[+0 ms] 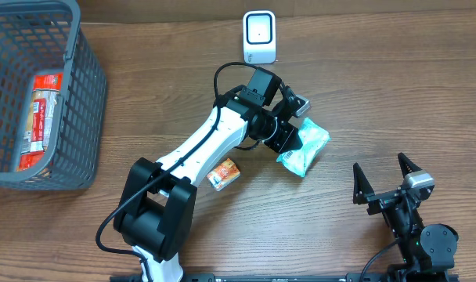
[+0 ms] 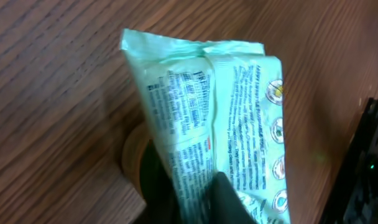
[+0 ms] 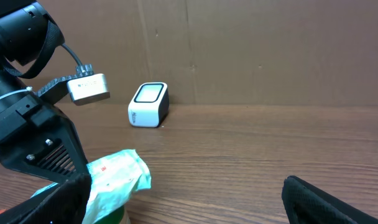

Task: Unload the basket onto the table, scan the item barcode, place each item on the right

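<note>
At the far left the basket (image 1: 91,117) is sitting with a red packet (image 1: 42,110) in it, and nothing is reaching for it. Nearer the middle, an orange snack (image 1: 223,173) is lying loose on the bench (image 1: 394,86). The left fingers (image 1: 286,139) are clamping shut on the green pouch (image 1: 307,149), which is hanging just in front of and to the right of the scanner (image 1: 259,37), its printed back showing to the wrist camera. So the pickup is looking done to me. The pouch is not yet facing the scanner window, and that part is looking left to do. Off to the right, the right fingers (image 1: 360,182) are standing spread wide, holding nothing.
</note>
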`<act>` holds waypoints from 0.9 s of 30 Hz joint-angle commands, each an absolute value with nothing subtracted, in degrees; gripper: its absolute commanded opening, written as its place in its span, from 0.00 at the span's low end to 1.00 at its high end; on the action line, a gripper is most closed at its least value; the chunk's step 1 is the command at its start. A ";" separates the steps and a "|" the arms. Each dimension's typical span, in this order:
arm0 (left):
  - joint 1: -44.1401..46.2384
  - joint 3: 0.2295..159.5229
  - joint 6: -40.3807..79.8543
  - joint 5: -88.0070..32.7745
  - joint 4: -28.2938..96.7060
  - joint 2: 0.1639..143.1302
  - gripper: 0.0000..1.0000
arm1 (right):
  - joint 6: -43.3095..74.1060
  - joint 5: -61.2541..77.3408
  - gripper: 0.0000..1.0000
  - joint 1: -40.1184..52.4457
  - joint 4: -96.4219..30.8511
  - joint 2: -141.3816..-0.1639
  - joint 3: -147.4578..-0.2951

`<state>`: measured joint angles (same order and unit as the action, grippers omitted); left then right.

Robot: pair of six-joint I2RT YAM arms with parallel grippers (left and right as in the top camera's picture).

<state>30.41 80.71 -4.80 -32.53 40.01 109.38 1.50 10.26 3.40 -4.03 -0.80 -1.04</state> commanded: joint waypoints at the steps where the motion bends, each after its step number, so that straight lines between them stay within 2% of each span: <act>1: 30.76 79.75 -5.56 -32.51 40.18 108.36 0.04 | 1.23 10.39 1.00 3.14 -3.79 -0.19 -0.45; 4: 30.24 79.99 -5.56 -33.95 40.01 108.29 0.04 | 1.23 10.39 1.00 3.14 -3.79 -0.19 -0.45; 11: 25.30 83.22 -5.56 -46.37 39.97 108.09 0.04 | 1.23 10.39 1.00 3.14 -3.79 -0.19 -0.45; 18: 20.08 84.71 -5.41 -49.63 40.51 108.09 0.04 | 1.23 10.39 1.00 3.14 -3.79 -0.19 -0.45; 22: 17.43 84.71 -5.13 -46.61 42.48 108.09 0.04 | 1.23 10.39 1.00 3.14 -3.79 -0.19 -0.45; 27: 16.51 84.42 -2.57 -32.23 47.46 108.09 0.04 | 1.23 10.39 1.00 3.14 -3.79 -0.19 -0.45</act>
